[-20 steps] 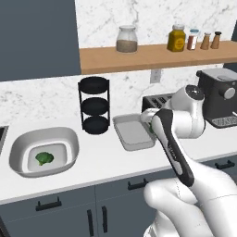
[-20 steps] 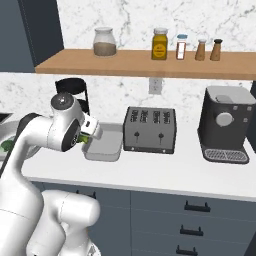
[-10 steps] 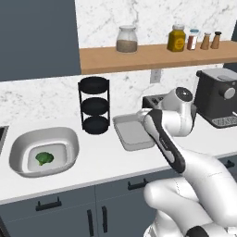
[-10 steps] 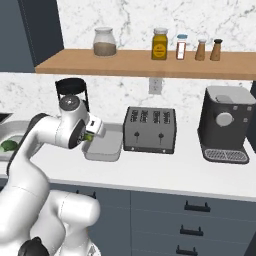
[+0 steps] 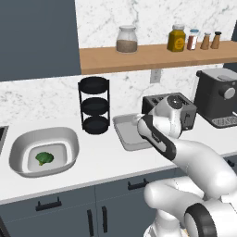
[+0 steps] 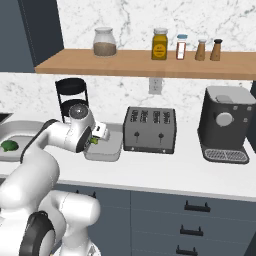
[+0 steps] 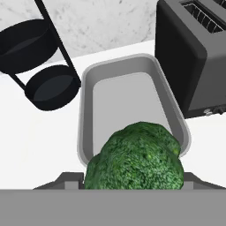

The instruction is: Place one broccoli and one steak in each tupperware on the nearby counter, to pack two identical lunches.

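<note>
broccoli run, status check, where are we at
Gripper shut on broccoli, over near end of small tupperware. Tray bare. Large tupperware holds one broccoli, no steak. Toaster close beside.

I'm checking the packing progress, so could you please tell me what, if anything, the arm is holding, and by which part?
The end effector holds a broccoli by its sides, one finger on each, above the near end of the small tray.

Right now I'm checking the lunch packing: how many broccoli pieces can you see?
2. One broccoli lies in the large oval tupperware; another broccoli is held between the fingers above the rectangular tupperware.
</note>
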Robot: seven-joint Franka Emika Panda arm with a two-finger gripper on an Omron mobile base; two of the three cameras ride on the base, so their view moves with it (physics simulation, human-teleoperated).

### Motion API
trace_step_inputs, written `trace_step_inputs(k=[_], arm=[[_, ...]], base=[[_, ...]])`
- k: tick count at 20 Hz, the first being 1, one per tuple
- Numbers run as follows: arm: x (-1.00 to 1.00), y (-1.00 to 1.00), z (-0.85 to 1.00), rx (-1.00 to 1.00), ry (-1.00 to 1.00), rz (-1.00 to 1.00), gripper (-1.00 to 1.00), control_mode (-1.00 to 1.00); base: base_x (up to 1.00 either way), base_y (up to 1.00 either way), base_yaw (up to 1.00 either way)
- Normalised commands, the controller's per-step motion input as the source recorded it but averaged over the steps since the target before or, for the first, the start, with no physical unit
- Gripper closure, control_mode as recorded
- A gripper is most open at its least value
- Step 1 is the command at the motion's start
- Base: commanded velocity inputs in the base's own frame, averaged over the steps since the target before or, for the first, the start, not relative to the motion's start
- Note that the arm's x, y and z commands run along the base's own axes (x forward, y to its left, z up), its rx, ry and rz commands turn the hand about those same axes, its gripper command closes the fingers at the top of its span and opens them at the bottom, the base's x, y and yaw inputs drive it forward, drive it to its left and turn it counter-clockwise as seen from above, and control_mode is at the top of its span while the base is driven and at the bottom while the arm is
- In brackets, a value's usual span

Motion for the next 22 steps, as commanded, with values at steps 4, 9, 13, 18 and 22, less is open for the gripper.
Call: trace_step_inputs(k=[4, 9, 13, 18, 22], arm=[[0.51, 0.0, -0.22, 0.0, 0.0, 0.02, 1.0, -1.0], [0.58, 0.0, -0.15, -0.02, 0.0, 0.0, 1.0, -1.0], [0.57, 0.01, -0.14, -0.03, 0.0, 0.0, 1.0, -1.0], [0.48, 0.03, -0.22, 0.0, 0.0, 0.0, -1.0, -1.0], [0.39, 0.01, -0.24, 0.0, 0.0, 0.01, -1.0, -1.0]], base=[[0.0, 0.0, 0.0], [0.0, 0.0, 0.0], [0.0, 0.0, 0.0], [0.0, 0.0, 0.0], [0.0, 0.0, 0.0]])
